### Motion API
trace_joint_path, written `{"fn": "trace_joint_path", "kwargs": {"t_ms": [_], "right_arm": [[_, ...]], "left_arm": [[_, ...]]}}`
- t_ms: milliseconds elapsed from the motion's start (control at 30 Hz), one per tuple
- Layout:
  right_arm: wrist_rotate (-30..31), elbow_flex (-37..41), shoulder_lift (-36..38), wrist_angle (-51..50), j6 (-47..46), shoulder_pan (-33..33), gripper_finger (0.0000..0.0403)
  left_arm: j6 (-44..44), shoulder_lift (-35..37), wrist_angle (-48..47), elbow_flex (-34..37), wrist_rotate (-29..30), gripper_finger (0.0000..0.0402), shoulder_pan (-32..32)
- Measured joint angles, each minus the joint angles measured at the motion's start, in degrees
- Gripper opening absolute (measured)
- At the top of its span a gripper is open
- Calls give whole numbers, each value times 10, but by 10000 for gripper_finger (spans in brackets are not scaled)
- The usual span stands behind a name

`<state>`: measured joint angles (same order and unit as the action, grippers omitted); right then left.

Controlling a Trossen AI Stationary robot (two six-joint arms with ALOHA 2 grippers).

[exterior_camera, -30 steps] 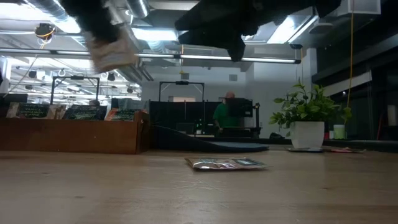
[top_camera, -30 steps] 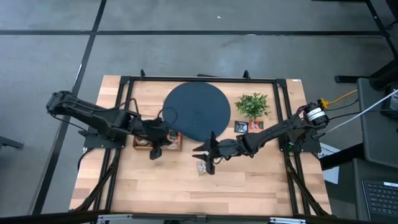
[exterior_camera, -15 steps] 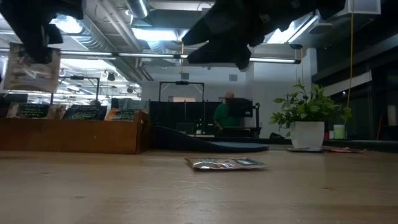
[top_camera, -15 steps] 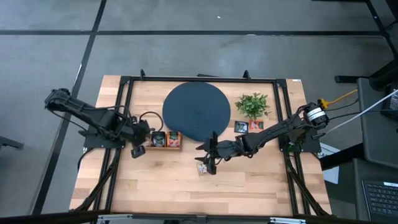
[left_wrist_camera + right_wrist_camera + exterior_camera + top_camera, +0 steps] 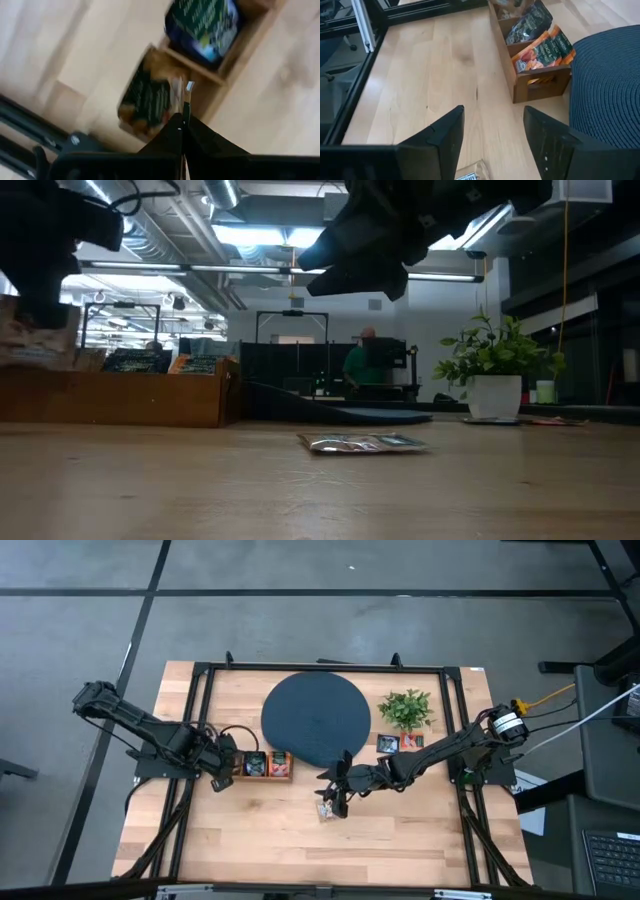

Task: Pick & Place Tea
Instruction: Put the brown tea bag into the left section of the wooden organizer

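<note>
While looking straight down, seeing the left gripper (image 5: 217, 780) hanging over the left end of the box (image 5: 255, 766), at centre-left of the table (image 5: 260, 840). Seeing the right gripper (image 5: 337, 802) hovering at mid-frame, directly over the loose sachet (image 5: 324, 811) lying on the wood below the disc (image 5: 316, 720). Noting more sachets (image 5: 400, 743) lying just below the plant (image 5: 406, 708), at upper right.

Turning to the low view, finding the left gripper (image 5: 45, 290) hanging at the left edge, pinching the held sachet (image 5: 35, 340), which is upright at the top of the box (image 5: 120, 395), its lower edge behind the front wall. Finding the right gripper (image 5: 365, 265) hanging at top centre, well above the loose sachet (image 5: 365, 443) lying flat at mid-frame. Spotting the plant (image 5: 495, 355) at right and a person (image 5: 365, 365) standing far behind the table.

Looking past the left wrist, seeing the left gripper (image 5: 184, 117) closed tight, clamping what appears to be the thin edge of the held sachet (image 5: 186, 102), with the box (image 5: 200, 72) and its stored packets (image 5: 202, 25) lying beyond.

Looking past the right wrist, seeing the right gripper (image 5: 494, 120) standing part open, its fingers (image 5: 445, 140) gripping nothing, with a corner of the loose sachet (image 5: 470, 175) peeking in at the bottom edge between them. Seeing the box (image 5: 540, 82) sitting at upper right, just beside the disc (image 5: 607, 85).
</note>
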<state>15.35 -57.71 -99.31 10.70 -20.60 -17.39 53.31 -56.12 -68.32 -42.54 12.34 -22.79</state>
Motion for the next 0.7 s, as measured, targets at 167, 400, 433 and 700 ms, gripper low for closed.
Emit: {"fn": "trace_joint_path", "kwargs": {"t_ms": [167,400,433,700], "right_arm": [[0,0,0,0,0,0,204],[0,0,0,1,0,5,204],[0,0,0,1,0,5,204],[0,0,0,1,0,5,204]], "left_arm": [[-18,0,11,-1,18,3,2],[-30,0,10,0,23,3,12],[-30,0,10,0,26,3,12],[-18,0,11,0,32,35,12]]}}
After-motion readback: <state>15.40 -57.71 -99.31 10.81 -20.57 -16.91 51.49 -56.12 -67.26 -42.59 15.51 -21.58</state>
